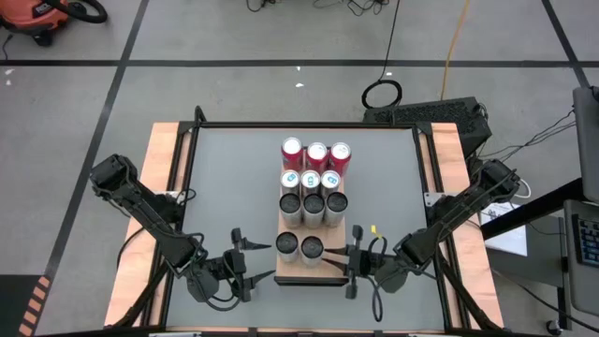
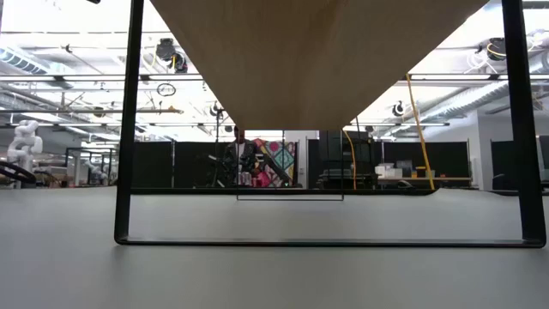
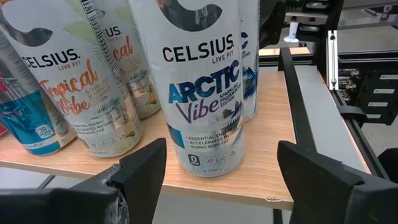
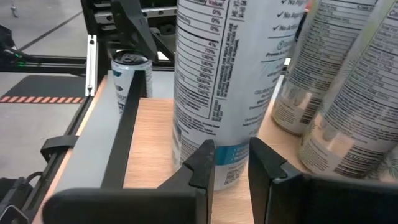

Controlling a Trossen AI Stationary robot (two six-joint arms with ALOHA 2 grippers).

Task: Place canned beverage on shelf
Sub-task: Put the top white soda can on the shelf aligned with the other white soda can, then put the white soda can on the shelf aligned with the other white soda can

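This is a robotics lab or industrial workshop hall. The low view looks past the table (image 2: 274,266) into a large open room with exposed ceiling ducts (image 2: 51,64), strip lighting, black partition screens (image 2: 154,165) and a white robot arm (image 2: 21,142). From above, grey concrete floor (image 1: 234,84) with black tape lines, loose cables (image 1: 382,94) and an orange shop vacuum (image 1: 37,19) surround the rig.

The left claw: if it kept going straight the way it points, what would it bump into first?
Most likely the Arctic Vibe can standing near the shelf edge. The left claw is open, and that can sits right between its fingers, though the gap is hard to judge.
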